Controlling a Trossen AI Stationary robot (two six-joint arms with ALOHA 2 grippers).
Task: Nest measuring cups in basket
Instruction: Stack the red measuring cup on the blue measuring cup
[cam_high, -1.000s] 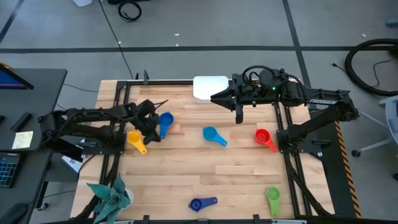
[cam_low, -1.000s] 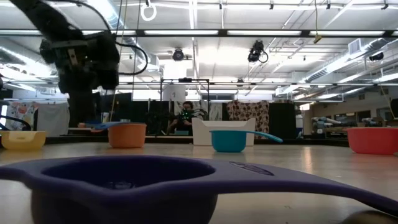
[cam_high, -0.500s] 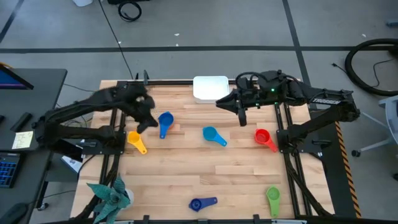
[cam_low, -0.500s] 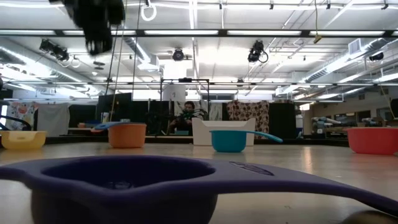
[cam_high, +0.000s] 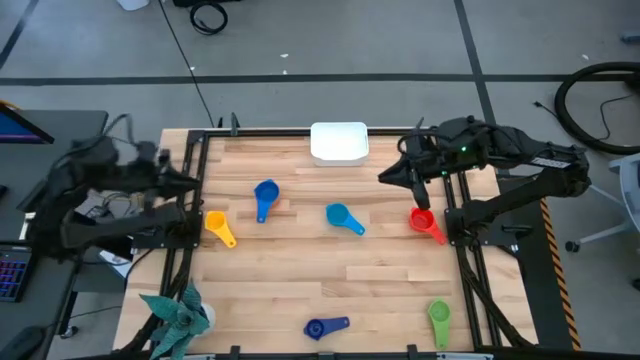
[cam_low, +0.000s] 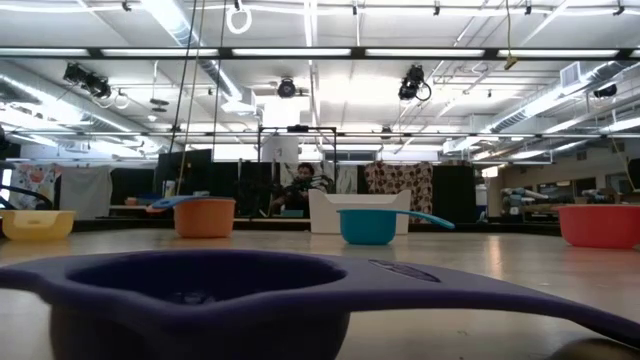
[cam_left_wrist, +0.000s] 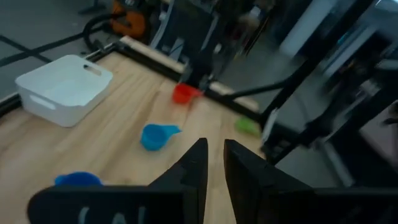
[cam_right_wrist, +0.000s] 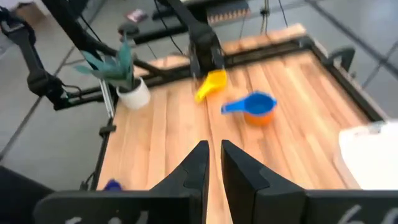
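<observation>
The white basket (cam_high: 339, 142) stands at the table's far edge, also seen as the basket (cam_left_wrist: 62, 87). An orange cup has a medium blue cup standing in its bowl. The yellow (cam_high: 218, 226), light blue (cam_high: 340, 216), red (cam_high: 422, 221), green (cam_high: 439, 318) and dark blue (cam_high: 322, 327) cups lie apart on the wood. My left gripper (cam_left_wrist: 215, 163) hangs high over the table's left edge, as the high view shows (cam_high: 186, 181). It is slightly open and holds nothing. My right gripper (cam_high: 384, 177) hovers left of the red cup; the right wrist view (cam_right_wrist: 214, 155) shows it slightly open and holding nothing.
A teal artificial plant (cam_high: 178, 312) in a white pot stands at the near left corner. Black frame rails (cam_high: 188, 200) run along the left and right table edges. In the low view the dark blue cup (cam_low: 200, 290) fills the foreground.
My left gripper has risen from beside the medium blue cup and drawn back toward the table's left edge, tipping up toward level. My right gripper has pulled back from beside the basket toward the table's right edge. The cups have stayed where they were.
</observation>
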